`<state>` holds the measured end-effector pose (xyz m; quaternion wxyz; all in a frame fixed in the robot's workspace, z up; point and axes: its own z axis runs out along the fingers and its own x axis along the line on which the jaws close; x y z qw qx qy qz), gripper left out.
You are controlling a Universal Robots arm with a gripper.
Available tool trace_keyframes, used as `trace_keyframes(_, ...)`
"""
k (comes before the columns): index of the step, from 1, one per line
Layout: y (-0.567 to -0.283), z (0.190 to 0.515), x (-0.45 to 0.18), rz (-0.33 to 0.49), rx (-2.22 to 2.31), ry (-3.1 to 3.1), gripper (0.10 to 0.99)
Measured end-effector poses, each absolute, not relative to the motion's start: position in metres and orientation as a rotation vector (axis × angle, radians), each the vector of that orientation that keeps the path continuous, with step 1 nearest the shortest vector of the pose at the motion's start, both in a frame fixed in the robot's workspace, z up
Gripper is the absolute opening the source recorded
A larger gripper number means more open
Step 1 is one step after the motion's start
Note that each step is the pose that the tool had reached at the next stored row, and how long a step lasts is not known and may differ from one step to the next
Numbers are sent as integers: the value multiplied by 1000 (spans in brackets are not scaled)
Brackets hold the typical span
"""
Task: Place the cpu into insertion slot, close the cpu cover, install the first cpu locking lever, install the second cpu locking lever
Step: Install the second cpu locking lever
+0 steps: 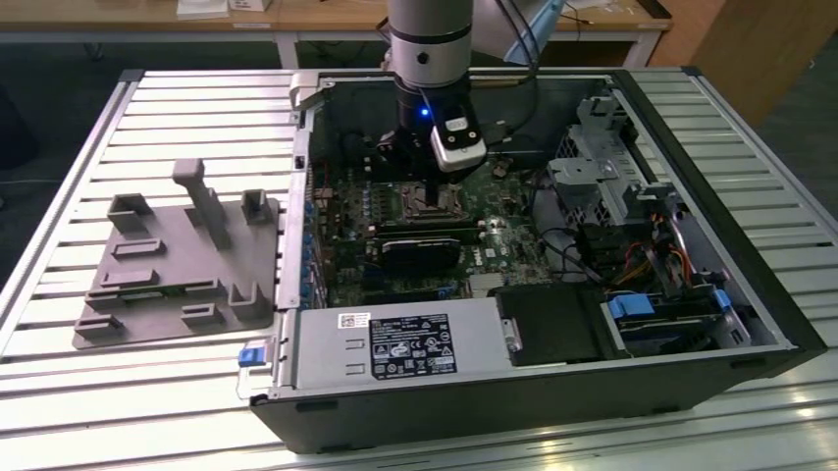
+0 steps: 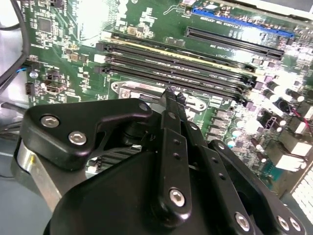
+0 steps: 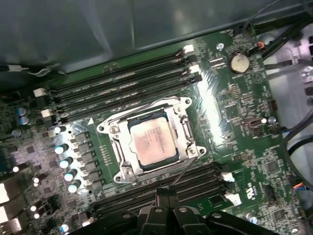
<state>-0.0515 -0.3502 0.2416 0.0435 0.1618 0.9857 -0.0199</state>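
Note:
In the first wrist view the cpu (image 3: 149,142) lies flat in the insertion slot (image 3: 122,172), its silvery-beige top showing through the window of the cpu cover (image 3: 180,128), which is down over it. A thin wire locking lever (image 3: 185,169) slants away from the socket's corner toward my gripper (image 3: 166,194). Its free end is at or just short of the fingertips; I cannot tell whether they touch. The black fingers (image 2: 168,120) are pressed together with nothing between them. In the exterior view my gripper (image 1: 416,186) hangs over the socket inside the open computer case.
Long black memory slots (image 3: 122,83) run on both sides of the socket. A coin battery (image 3: 239,62) and cables lie nearby. A black module (image 1: 419,250), power supply (image 1: 392,343) and drive cage (image 1: 629,177) crowd the case. A grey fixture (image 1: 177,265) rests on the slatted table.

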Motion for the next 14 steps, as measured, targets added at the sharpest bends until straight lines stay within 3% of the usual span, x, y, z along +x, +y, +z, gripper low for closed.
trace_keyframes(14, -351, 238, -52, -55, 393, 3028, 102)
